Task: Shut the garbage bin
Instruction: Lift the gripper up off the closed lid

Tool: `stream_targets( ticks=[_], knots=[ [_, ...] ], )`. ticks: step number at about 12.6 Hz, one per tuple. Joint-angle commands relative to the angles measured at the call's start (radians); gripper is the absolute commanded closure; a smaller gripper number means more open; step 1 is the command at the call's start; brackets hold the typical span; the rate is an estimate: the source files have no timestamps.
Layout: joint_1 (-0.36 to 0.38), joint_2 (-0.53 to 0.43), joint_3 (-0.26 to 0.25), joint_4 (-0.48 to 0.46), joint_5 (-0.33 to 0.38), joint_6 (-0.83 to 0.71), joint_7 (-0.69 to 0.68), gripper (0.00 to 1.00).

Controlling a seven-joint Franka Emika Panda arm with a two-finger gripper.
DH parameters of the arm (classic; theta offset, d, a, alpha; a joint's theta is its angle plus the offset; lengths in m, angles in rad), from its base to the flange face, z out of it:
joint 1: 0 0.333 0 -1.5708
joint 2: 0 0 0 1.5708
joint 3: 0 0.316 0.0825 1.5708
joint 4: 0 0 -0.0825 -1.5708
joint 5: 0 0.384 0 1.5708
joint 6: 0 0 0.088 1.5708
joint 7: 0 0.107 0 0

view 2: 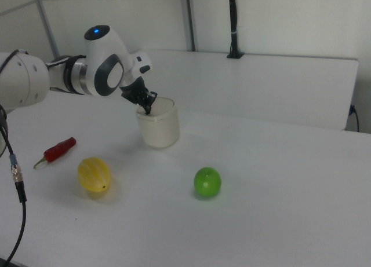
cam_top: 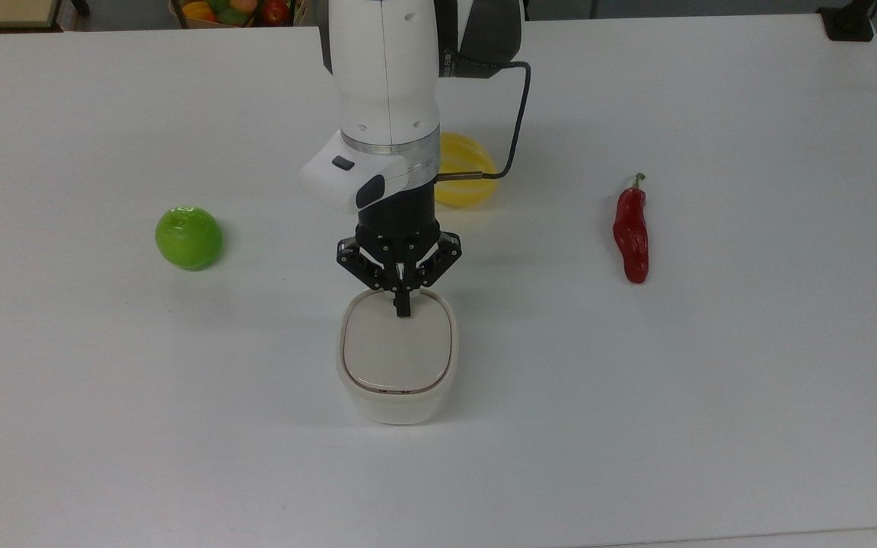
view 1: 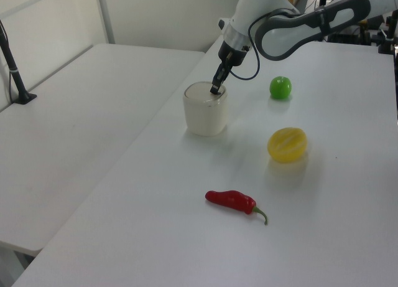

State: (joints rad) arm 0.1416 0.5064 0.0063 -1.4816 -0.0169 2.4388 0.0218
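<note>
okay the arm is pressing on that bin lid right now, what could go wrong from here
The shut black two-finger gripper bears on the arm-side edge of the beige hinged lid, not its middle, so the small cream-white plastic garbage bin might tip or slide on the smooth white table. Pushing further on a lid that already looks flat could strain it. Lifting straight up seems safest.

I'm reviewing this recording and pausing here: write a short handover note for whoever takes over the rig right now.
Gripper: fingers shut together, empty, tips pressing on the lid near its edge closest to the arm.
Garbage bin: upright, mid-table; the lid looks flat and seated in the rim.
Also on the table: green apple, yellow melon, red chili pepper, all apart from the bin.
Done: lid pushed down, apparently closed.
Left: lift the gripper straight off and confirm the lid holds.
</note>
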Motion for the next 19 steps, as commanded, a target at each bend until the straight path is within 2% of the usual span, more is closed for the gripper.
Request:
stream_targets(
  ticks=[1,10,13,19],
  knots=[
    [0.016,0.012,-0.005,-0.032,0.000,-0.020,0.006,1.00],
    [0.021,0.009,-0.005,-0.028,0.005,-0.021,0.007,1.00],
    [0.023,-0.047,-0.005,-0.028,0.011,-0.035,0.007,1.00],
    [0.015,-0.199,-0.011,-0.028,-0.002,-0.329,0.006,1.00]
  ],
)
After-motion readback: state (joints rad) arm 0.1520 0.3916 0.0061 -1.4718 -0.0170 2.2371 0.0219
